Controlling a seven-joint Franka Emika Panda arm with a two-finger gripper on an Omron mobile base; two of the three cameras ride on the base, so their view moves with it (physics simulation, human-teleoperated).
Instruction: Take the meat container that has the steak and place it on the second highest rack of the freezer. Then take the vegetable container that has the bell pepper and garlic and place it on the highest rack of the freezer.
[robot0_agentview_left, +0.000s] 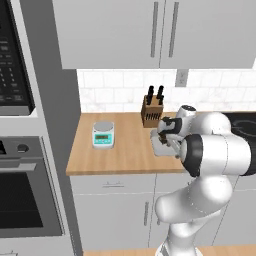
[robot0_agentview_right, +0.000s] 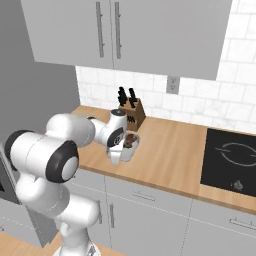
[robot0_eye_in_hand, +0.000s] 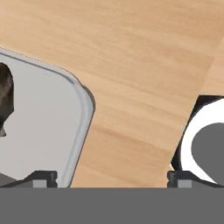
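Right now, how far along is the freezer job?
Nothing is stowed yet. The open gripper sits low over the meat container with the steak on the wooden counter, one fingertip at its rim, not gripping. Left: grasp it, carry it to the freezer, then the vegetable container.

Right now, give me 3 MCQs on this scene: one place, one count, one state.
1. Where is the knife block?
A. at the back of the counter, by the wall
B. on the cooktop
C. on the floor

2. How many knife handles stick up from the block?
A. more than two
B. two
C. none

3. How is the gripper?
A. shut on the scale
B. shut, empty
C. open

Key: 1 A, the block stands against the tiles; 2 A, more than two dark handles show; 3 C, the fingertips stand wide apart above the meat container, one over its edge.
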